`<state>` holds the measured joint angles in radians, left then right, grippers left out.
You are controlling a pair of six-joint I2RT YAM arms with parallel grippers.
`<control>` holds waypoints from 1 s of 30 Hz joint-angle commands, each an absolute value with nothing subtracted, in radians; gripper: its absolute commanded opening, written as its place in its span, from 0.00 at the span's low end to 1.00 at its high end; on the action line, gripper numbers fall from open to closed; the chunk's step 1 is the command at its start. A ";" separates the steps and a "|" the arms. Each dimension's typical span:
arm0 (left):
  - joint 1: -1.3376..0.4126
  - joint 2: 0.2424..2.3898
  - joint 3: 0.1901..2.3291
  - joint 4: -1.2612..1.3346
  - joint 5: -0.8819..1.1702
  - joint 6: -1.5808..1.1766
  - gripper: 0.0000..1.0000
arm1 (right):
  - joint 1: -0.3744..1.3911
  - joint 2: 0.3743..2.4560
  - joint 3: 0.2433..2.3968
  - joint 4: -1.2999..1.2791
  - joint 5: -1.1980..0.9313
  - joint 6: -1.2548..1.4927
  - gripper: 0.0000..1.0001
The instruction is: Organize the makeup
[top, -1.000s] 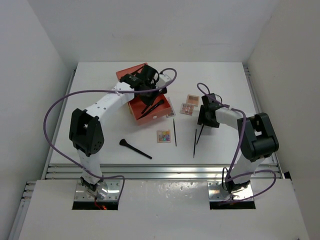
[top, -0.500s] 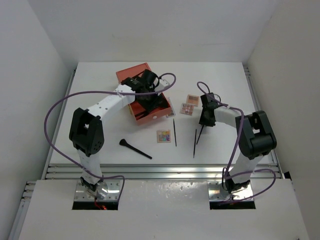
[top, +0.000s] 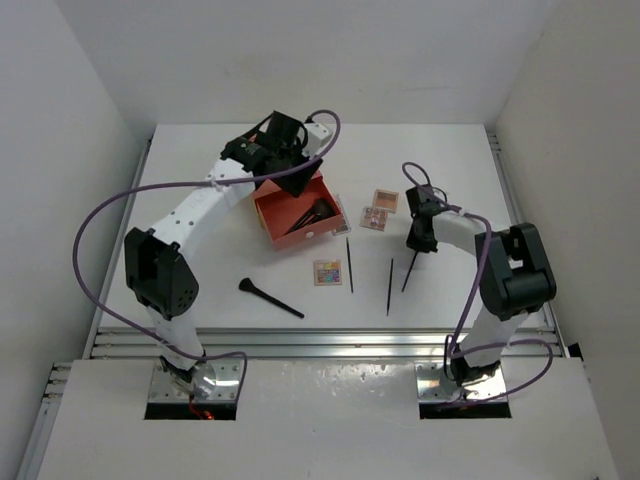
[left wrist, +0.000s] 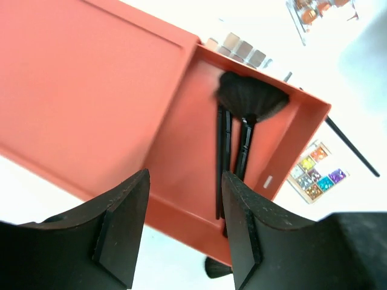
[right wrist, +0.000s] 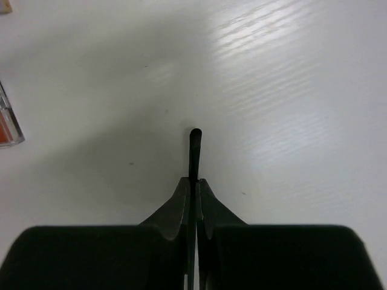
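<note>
My left gripper [top: 287, 150] hangs open and empty over the far edge of the orange box [top: 268, 218]. Three black makeup brushes [left wrist: 242, 115] lie in the box's open compartment [left wrist: 181, 151], seen between the left fingers [left wrist: 124, 226]. My right gripper [right wrist: 193, 184] is shut on a thin dark stick [right wrist: 195, 142], whose lower end [top: 407, 280] trails toward the near edge. Two more sticks [top: 349, 265] [top: 390, 287] and a black brush [top: 270, 298] lie on the table. A colourful palette [top: 327, 272] sits near them, and two pinkish palettes [top: 379, 210] lie left of the right gripper [top: 420, 235].
A neutral-toned palette [left wrist: 242, 49] lies against the box's right side. The white table [top: 200, 260] ends at a metal rail [top: 320, 340] by the arm bases. White walls close in the left, right and far sides.
My left gripper opened and drew back up and away from the box, leaving a brush inside. My right gripper closed on the stick, which has shifted slightly right.
</note>
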<state>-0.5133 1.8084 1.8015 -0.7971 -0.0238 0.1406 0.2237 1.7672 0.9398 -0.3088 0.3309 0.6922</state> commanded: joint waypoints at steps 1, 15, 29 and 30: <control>-0.463 1.761 1.839 -0.784 -0.044 0.098 0.57 | 0.207 1.636 0.951 -0.356 0.402 0.698 0.01; -0.239 1.743 1.786 -0.651 -0.064 -0.023 0.57 | 0.538 1.479 1.146 0.053 0.468 0.851 0.01; -0.144 1.661 1.637 -0.595 -0.018 -0.071 0.57 | 0.727 1.822 1.344 0.233 0.574 1.020 0.01; -0.144 1.661 1.637 -0.595 -0.008 -0.071 0.57 | 0.732 1.828 1.347 0.210 0.578 1.050 0.01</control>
